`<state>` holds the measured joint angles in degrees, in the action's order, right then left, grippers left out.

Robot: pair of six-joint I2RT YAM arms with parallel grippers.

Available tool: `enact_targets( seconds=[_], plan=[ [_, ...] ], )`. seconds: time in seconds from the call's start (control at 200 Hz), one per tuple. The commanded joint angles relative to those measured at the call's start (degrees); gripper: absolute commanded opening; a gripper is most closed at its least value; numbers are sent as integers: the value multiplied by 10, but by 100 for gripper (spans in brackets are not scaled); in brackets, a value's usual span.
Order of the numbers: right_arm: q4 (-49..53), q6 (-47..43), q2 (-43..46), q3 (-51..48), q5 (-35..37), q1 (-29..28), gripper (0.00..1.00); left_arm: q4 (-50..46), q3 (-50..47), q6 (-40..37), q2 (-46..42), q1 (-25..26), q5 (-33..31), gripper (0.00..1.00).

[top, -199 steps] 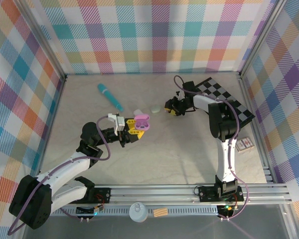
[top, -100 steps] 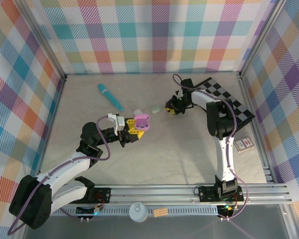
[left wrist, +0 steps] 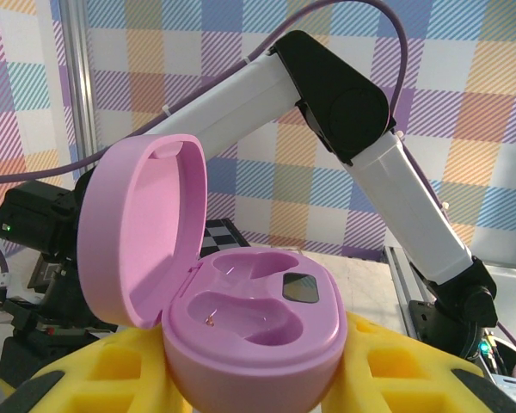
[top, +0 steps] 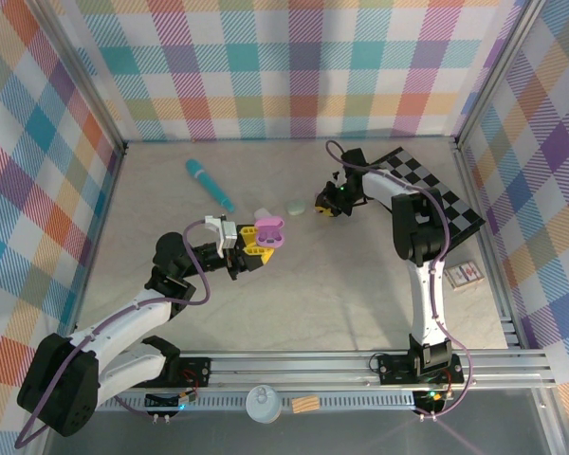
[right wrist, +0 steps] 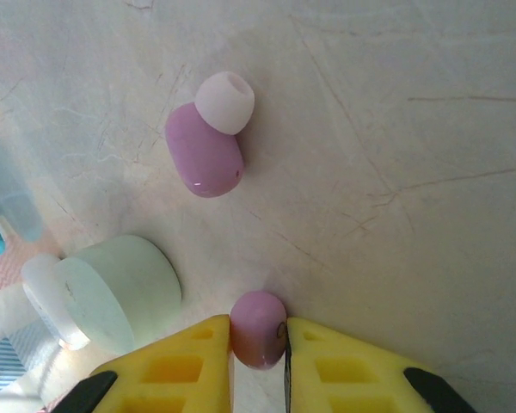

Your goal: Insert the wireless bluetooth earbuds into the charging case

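The right wrist view gives you what the top view cannot. The right gripper (right wrist: 258,334) has its yellow fingers drawn in narrow on a small rounded purple plastic earbud (right wrist: 258,327). Both fingers touch the bud, which rests on the pale marbled tabletop (right wrist: 396,129). Ahead of it lies a second purple earbud (right wrist: 205,155) with a white tip. To the left is a pale green round block (right wrist: 125,288) with a white object behind it. Neither touches the fingers. You can count two buds there, both purple.

Your left wrist view shows the left gripper (left wrist: 249,383) clamped on the base of the one pink pebble-shaped charging case (left wrist: 254,331). Its lid stands open and both wells are empty.

From above, you see the case held near the middle of the table, well apart from the right gripper. That gripper sits by the corner of the black-and-white checkered mat (top: 441,194). The pale green block lies between the two grippers, with bare table toward the near rail. One teal pen-like stick (top: 210,184) lies at the far left, apart from both arms.
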<state>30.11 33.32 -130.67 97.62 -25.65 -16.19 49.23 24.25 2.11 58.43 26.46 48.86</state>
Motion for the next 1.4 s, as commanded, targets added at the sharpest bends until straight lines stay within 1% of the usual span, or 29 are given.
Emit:
enact_targets(
  seconds=[0.0, 0.13, 0.385, 0.49, 0.55, 0.65, 0.74, 0.825, 1.01, 1.225, 1.395],
  plan=[
    [25, -28, 19, 1, 54, -6, 20, 15, 7, -6, -9, -5, 8, 33],
    [58, -56, 58, -8, 99, -12, 20, 13, 11, -8, -5, -5, 11, 33],
    [146, -116, 143, -55, 228, -42, 20, 11, 16, -11, 7, -4, 16, 33],
    [178, -133, 179, -71, 288, -59, 19, 1, 18, -25, 11, -4, 13, 33],
    [195, -138, 196, -75, 311, -69, 19, -17, 23, -41, 12, -1, 7, 32],
    [229, -143, 210, -71, 359, -88, 19, -36, 28, -64, 17, 6, -3, 32],
    [263, -140, 212, -60, 401, -105, 19, -25, 30, -63, 26, 9, -5, 32],
    [290, -127, 207, -50, 427, -117, 19, -15, 32, -60, 33, 10, -7, 32],
    [303, -102, 210, -47, 445, -131, 19, -7, 34, -67, 55, 12, -16, 32],
    [286, -99, 276, -66, 398, -141, 18, 8, 27, -103, 89, 16, -67, 32],
    [296, -94, 330, -63, 374, -168, 19, 61, 28, -108, 144, 24, -93, 32]
  ],
)
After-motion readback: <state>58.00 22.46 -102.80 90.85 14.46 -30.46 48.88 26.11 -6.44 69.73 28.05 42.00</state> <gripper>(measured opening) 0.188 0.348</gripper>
